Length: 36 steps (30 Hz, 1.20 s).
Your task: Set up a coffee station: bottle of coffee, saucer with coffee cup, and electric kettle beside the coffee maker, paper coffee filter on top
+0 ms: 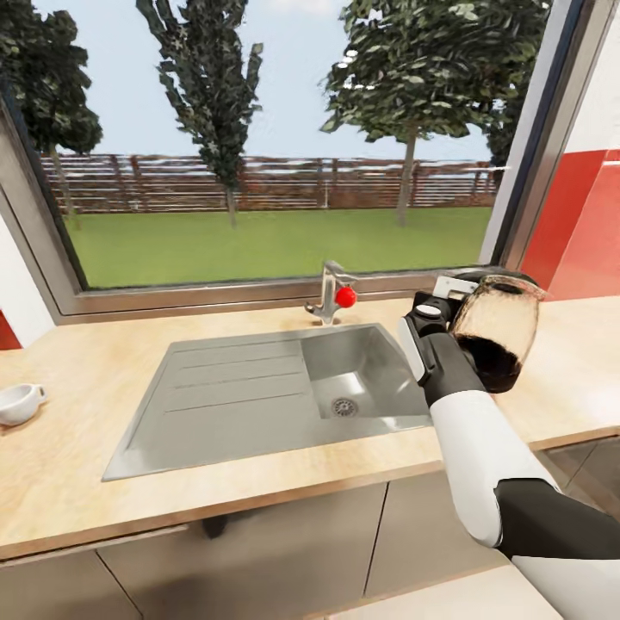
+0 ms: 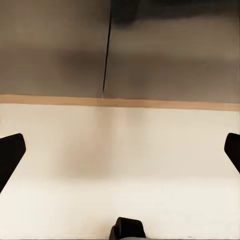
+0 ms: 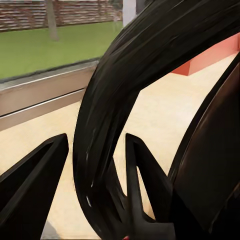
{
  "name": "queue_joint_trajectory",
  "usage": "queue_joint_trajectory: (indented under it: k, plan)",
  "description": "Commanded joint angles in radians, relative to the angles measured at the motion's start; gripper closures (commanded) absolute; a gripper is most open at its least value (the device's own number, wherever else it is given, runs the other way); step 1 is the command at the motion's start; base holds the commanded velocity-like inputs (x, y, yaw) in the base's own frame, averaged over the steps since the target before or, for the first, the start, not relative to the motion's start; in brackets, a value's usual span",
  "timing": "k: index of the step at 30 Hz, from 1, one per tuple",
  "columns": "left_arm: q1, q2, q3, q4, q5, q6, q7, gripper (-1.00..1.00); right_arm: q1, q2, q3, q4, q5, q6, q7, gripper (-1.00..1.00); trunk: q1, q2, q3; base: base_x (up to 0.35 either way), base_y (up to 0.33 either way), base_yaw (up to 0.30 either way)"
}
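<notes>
A red-knobbed tap stands behind the sink, below a window.

Electric kettle in right gripper: clear glossy glass, handle glossy black plastic. Below the gripper, kitchen countertop: matt tan wood-grain. Beside it, sink: brushed steel, satin sheen. Coffee cup, well apart: smooth white, ceramic-looking.

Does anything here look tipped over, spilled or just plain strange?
Yes: the glass kettle hangs in mid-air, tilted, above the countertop right of the sink, carried by its black handle in the right pincer. A white cup stands at the far left. Nothing looks spilled.
</notes>
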Motion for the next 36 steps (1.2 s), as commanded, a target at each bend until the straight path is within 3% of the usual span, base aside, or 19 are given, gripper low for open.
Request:
queue_joint_trajectory:
  k: [1, 17, 25, 36]
  plan:
    - [0.000, 0.001, -0.003, -0.001, 0.010, -0.001, -0.004, -1.00, -0.001, 0.001, -0.001, -0.001, 0.002, 0.006, -0.001, 1.00, -0.001, -0.001, -0.001, -0.332, 0.000, 0.000]
    - [0.000, 0.001, -0.003, -0.001, 0.011, -0.001, -0.004, -1.00, -0.001, 0.002, 0.000, 0.001, 0.004, 0.005, 0.000, 1.00, -0.001, -0.001, -0.001, -0.162, -0.032, 0.112]
    - [0.000, 0.002, -0.001, -0.002, 0.010, -0.001, -0.004, -1.00, -0.001, 0.002, 0.000, 0.003, 0.004, 0.005, 0.000, 1.00, -0.001, -0.001, -0.001, -0.069, -0.023, 0.239]
    - [0.000, 0.002, -0.001, -0.001, 0.011, -0.001, -0.004, -1.00, 0.001, 0.002, -0.001, 0.005, 0.002, 0.003, 0.003, 1.00, -0.001, -0.001, -0.001, -0.223, 0.000, 0.067]
